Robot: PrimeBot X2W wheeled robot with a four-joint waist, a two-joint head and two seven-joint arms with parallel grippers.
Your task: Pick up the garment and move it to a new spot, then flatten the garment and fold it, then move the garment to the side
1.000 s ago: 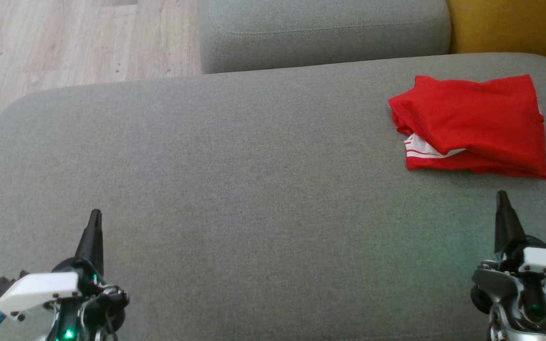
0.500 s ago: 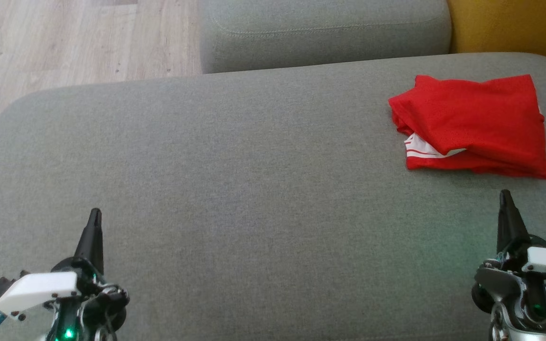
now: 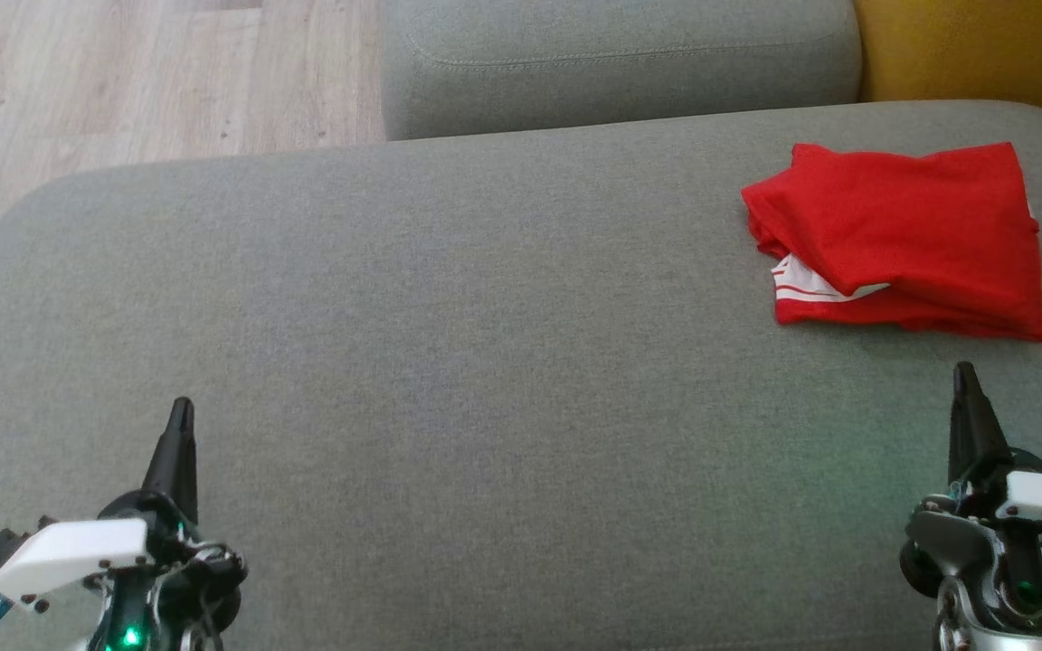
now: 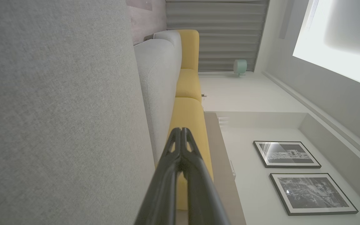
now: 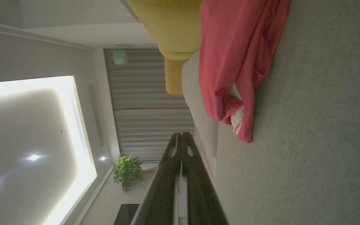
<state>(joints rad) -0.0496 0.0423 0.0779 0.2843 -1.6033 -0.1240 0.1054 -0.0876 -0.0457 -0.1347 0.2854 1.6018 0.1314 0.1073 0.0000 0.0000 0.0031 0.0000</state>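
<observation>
- The red garment (image 3: 896,244) lies folded in a compact stack on the grey seat cushion (image 3: 485,316), at the cushion's far right corner. A white panel with red stripes peeks out at the garment's near left edge.
- The right gripper (image 3: 962,372) is over the cushion's near right part. Its 2 dark fingers are pressed together into 1 point and hold nothing. The tip is near the garment's front edge but apart from it.
- The left gripper (image 3: 181,409) is over the cushion's near left part, well apart from the garment. Its 2 fingers are likewise closed tight on nothing.
- In the right wrist view the garment rests on the cushion ahead of the closed fingers.
- Beyond the cushion's far edge stands a second grey cushion (image 3: 620,63). A yellow cushion (image 3: 982,45) is to its right and wood floor (image 3: 123,72) to its left.
</observation>
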